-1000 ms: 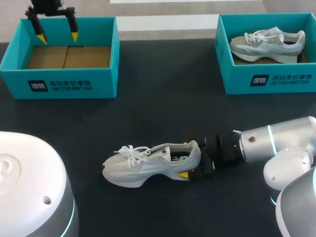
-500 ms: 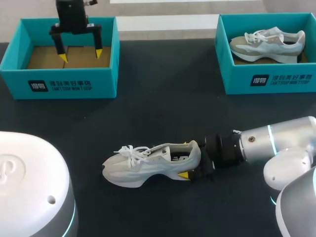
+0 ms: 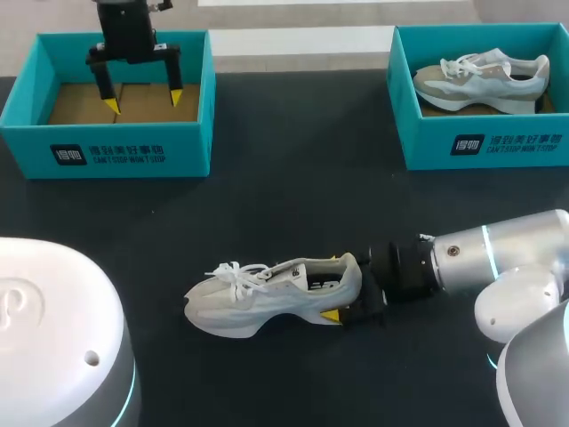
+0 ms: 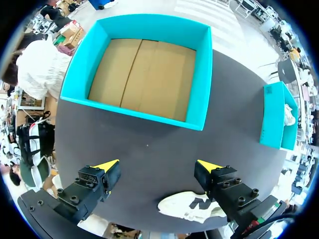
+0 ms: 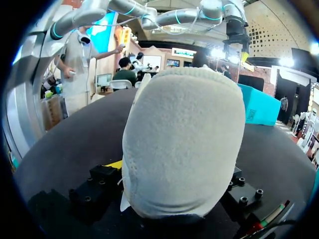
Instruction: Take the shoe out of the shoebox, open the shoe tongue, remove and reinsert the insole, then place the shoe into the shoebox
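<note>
The white shoe (image 3: 271, 298) sat out on the black table (image 3: 293, 196), and the right gripper (image 3: 345, 298) was clamped on its heel from both sides. The left gripper (image 3: 142, 93) hung over the left shoebox (image 3: 107, 147), fingers spread wide with nothing between them. The right shoebox (image 3: 480, 147) had another shoe (image 3: 484, 80) in it, well apart from the first.

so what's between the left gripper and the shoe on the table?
Nothing loose. In the head view, only the front wall of the empty shoebox and bare table separate the left gripper from the shoe.
</note>
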### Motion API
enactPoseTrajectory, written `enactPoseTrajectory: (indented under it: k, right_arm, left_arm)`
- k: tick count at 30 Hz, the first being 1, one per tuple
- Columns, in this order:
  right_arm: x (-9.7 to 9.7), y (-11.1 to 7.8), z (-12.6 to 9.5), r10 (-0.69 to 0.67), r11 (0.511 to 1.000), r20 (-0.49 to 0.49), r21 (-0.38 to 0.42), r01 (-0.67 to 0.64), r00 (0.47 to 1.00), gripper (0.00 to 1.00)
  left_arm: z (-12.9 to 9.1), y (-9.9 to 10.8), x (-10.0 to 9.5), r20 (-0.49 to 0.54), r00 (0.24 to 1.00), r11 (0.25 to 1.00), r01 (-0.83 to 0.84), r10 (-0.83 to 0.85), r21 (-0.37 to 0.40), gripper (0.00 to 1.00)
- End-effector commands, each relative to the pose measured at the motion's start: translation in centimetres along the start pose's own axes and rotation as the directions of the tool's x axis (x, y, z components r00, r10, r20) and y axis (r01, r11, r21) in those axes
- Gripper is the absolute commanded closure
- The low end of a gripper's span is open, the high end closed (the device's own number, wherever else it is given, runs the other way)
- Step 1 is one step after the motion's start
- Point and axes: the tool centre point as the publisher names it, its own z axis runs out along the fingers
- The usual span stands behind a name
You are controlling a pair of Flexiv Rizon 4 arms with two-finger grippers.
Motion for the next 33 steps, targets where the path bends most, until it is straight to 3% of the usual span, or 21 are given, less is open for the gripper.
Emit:
enactPoseTrajectory:
  k: [1, 9, 17, 23, 33]
  right_arm:
    - [-0.2, -0.3, 0.2, 0.0, 1.0, -0.001, 0.005, 0.0, 1.0, 1.0]
    - [-0.2, -0.3, 0.2, 0.0, 1.0, -0.001, 0.005, 0.0, 1.0, 1.0]
    - [-0.2, -0.3, 0.2, 0.0, 1.0, -0.001, 0.005, 0.0, 1.0, 1.0]
    - [-0.2, -0.3, 0.2, 0.0, 1.0, -0.001, 0.005, 0.0, 1.0, 1.0]
    - [-0.2, -0.3, 0.2, 0.0, 1.0, -0.001, 0.005, 0.0, 1.0, 1.0]
  left_arm:
    - [-0.1, 4.2, 1.0, 0.009, 1.0, 0.996, -0.021, 0.021, 0.09, 0.0]
    - [0.4, 10.9, 1.6, -0.037, 0.999, 0.993, -0.027, 0.031, 0.116, 0.0]
    - [2.6, 18.2, 4.8, -0.027, 0.996, 0.993, -0.08, 0.083, 0.088, 0.0]
    - [3.4, 21.2, 6.6, -0.059, 0.994, 0.992, -0.092, 0.097, 0.087, 0.0]
    - [6.2, 25.6, 9.8, -0.015, 0.987, 0.986, -0.158, 0.159, 0.06, 0.0]
